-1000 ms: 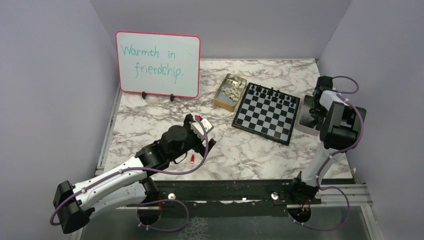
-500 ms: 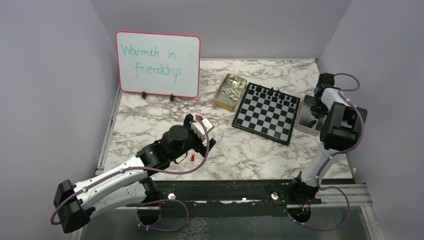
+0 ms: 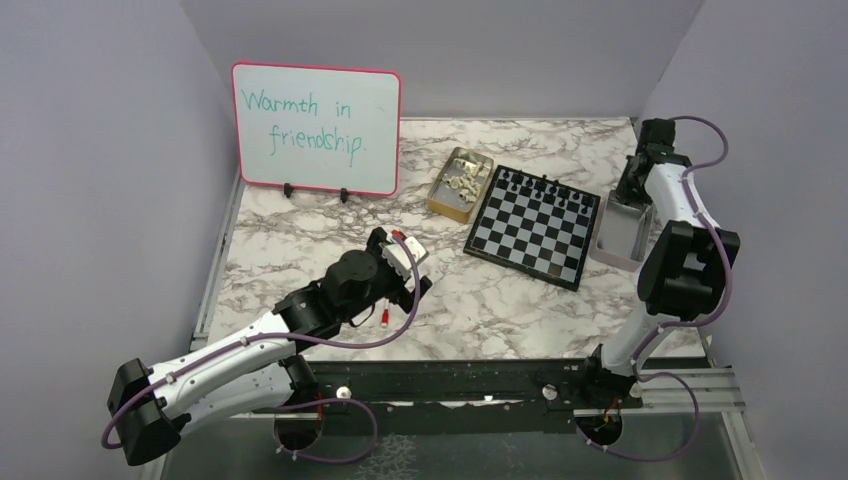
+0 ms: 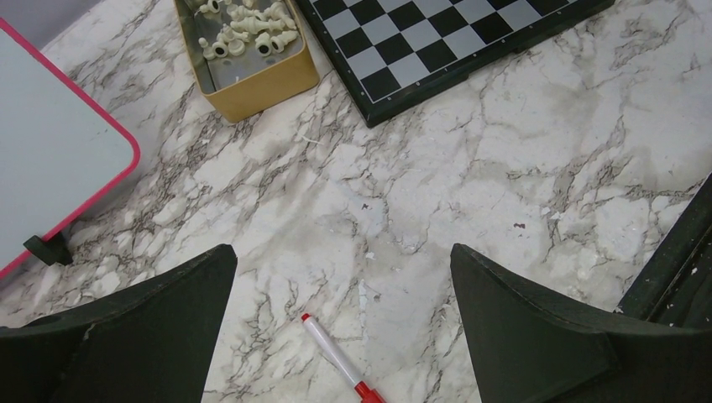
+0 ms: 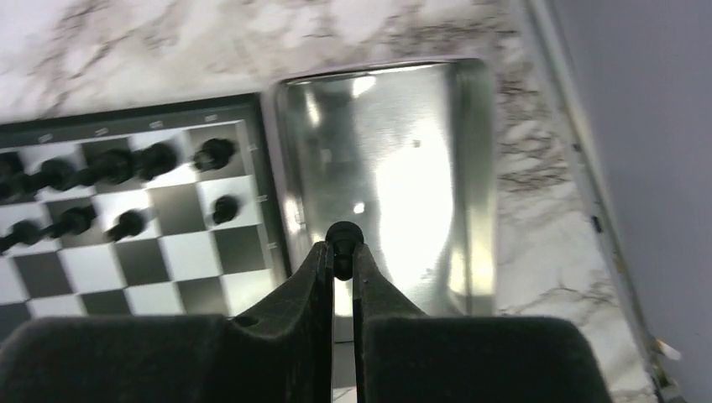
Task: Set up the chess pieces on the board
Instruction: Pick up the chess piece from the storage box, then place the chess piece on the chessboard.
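Just left of the right fingers (image 5: 326, 267) sits the small black-and-silver checked chessboard (image 5: 180, 206), butted up against the shiny silver metal tin (image 5: 474, 168) they're hanging over, so the right arm's clearly the closer one. They're clamped on a tiny glossy black chess piece (image 5: 343, 235), round head poking past the tips. Meanwhile the left fingers (image 4: 189, 290) are spread wide over the marble counter (image 4: 470, 159), holding nothing, with the board well off ahead of them.

The marble table (image 3: 500, 300) is occupied by a whiteboard (image 3: 316, 128), yellow tin (image 4: 269, 88), the board (image 3: 534, 225), silver tin (image 5: 403, 168) and marker (image 4: 336, 357).
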Robot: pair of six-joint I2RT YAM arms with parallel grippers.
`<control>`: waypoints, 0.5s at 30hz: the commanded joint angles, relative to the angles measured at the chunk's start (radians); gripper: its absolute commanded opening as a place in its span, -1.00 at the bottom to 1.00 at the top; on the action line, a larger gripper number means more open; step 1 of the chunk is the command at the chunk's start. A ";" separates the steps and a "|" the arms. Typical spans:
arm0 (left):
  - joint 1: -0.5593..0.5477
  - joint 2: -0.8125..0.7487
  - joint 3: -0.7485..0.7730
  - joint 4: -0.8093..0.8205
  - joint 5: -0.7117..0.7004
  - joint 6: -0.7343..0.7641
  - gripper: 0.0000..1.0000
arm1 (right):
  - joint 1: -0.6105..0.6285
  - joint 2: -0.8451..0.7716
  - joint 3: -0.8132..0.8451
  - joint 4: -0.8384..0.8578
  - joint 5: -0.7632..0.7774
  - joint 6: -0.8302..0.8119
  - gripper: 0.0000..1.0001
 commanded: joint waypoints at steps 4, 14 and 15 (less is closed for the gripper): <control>-0.003 -0.002 -0.005 0.008 -0.030 0.009 0.98 | 0.147 0.002 0.053 -0.030 -0.117 0.073 -0.99; -0.003 -0.014 -0.009 0.006 -0.034 0.013 0.98 | 0.228 0.113 0.077 0.013 -0.100 0.116 -0.97; -0.003 -0.015 -0.009 0.008 -0.036 0.011 0.98 | 0.229 0.118 0.073 0.026 -0.101 0.116 -0.97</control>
